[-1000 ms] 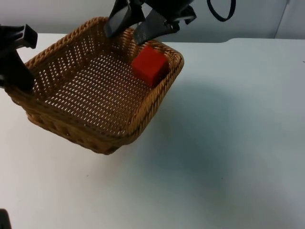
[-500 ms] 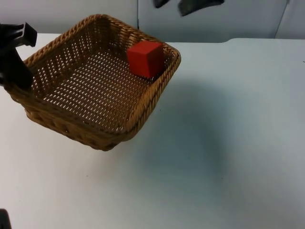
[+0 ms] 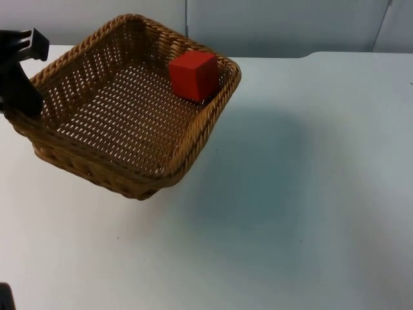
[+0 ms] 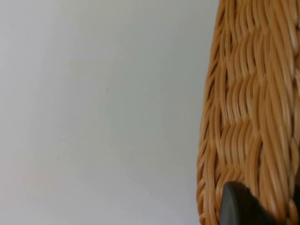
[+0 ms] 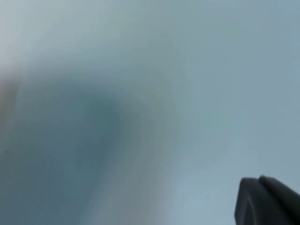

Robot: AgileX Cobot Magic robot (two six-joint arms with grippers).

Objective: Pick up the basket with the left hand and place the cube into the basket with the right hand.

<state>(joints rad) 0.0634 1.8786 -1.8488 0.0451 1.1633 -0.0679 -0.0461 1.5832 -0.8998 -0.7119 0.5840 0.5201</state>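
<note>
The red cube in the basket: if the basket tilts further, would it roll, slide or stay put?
The red cube has flat faces, so it would probably slide, not roll. It already rests against the wicker basket wall in a corner, which likely stops it. The left tool grips the opposite rim.

- One woven basket [image 3: 122, 129], seen from above and along its side at the left wrist [image 4: 248, 117].
- One red cube [image 3: 193, 75].
- One white surface [image 3: 310, 194].
</note>
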